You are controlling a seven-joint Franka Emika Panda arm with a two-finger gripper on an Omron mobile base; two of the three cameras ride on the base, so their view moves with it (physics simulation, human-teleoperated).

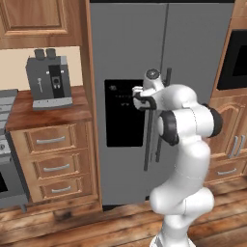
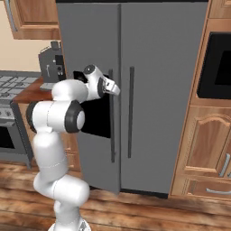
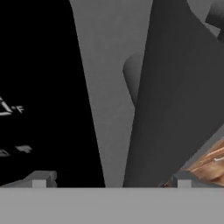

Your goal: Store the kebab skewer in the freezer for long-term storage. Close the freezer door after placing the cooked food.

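The freezer door (image 1: 126,53) is a tall grey door with a black dispenser panel (image 1: 123,116) and a vertical bar handle (image 1: 146,144), and it stands slightly ajar, hiding the freezer behind it. My gripper (image 2: 115,89) is open and holds nothing, raised at the top of the handle (image 2: 111,128) beside the panel (image 2: 97,122). In the hand view the gripper (image 3: 111,181) faces the door, with the dark handle bar (image 3: 175,109) at the right and the panel (image 3: 39,87) at the left. The kebab skewer is out of view.
The fridge's plain right door (image 2: 167,90) is shut. A grey coffee machine (image 1: 49,82) stands on the wooden counter (image 1: 48,115) to the left, over drawers. A stove (image 1: 6,144) lies farther left, a wall oven (image 2: 216,63) and cabinets to the right.
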